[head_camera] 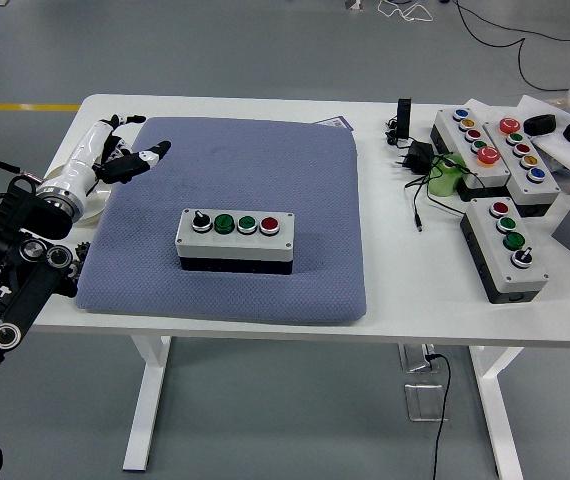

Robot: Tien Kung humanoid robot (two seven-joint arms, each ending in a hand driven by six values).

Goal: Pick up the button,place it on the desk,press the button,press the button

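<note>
A grey button box (235, 240) with a black base lies on the blue-grey pad (265, 170) at centre. It carries a black switch, two green buttons and a red button in a row. My left hand (115, 155), white with black-tipped fingers, hovers over the pad's far left corner, well away from the box. Its fingers are spread and hold nothing. The right arm is out of the picture.
Several more button boxes (505, 245) lie at the right side of the table, with a black adapter and cables (415, 160) beside them. A pale dish (50, 200) sits at the left edge, partly hidden behind my arm.
</note>
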